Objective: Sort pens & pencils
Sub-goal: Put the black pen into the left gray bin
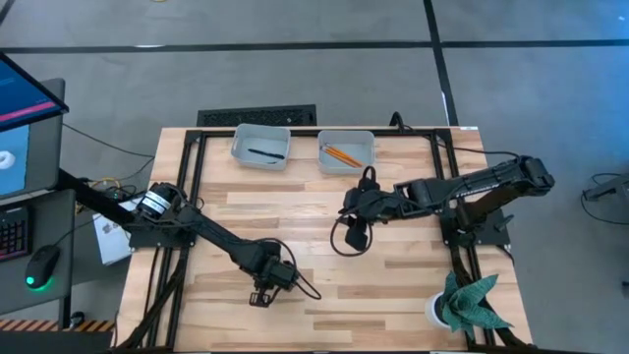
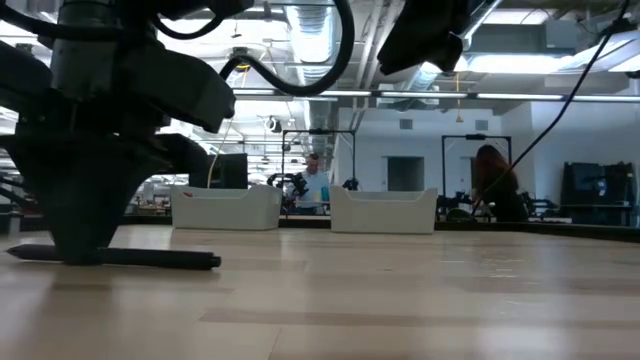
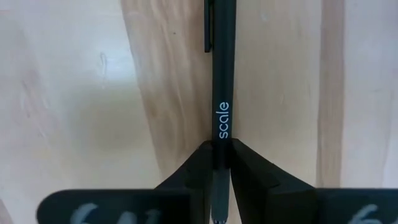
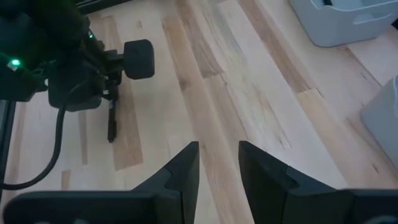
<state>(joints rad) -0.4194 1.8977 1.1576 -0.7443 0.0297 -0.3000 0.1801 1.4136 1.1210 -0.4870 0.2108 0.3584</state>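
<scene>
A black pen (image 3: 222,74) printed "scale" lies flat on the wooden table near its near edge, also in the low view (image 2: 150,259). My left gripper (image 1: 263,292) stands over it, shut on it. Another black pen (image 1: 265,153) lies in the left grey bin (image 1: 257,133) at the far edge. Orange pencils (image 1: 341,155) lie in the right grey bin (image 1: 366,141). A third pen is out of view. My right gripper (image 4: 219,165) hovers open above the table's middle (image 1: 346,206), touching nothing. My left gripper pinches the pen's barrel (image 3: 222,134) between its two fingers (image 3: 200,165), just below the "scale" lettering and away from the clip end (image 3: 209,28). The fingers come from above, pointing down, and lie across the pen. The pen lies along the table.
A potted green plant (image 1: 467,303) stands at the table's near right corner. A keyboard (image 1: 257,116) lies past the far edge; a monitor and a mouse (image 1: 39,267) sit off the left side. People show in the room beyond (image 2: 315,185). Bare wood lies between the grippers and the bins.
</scene>
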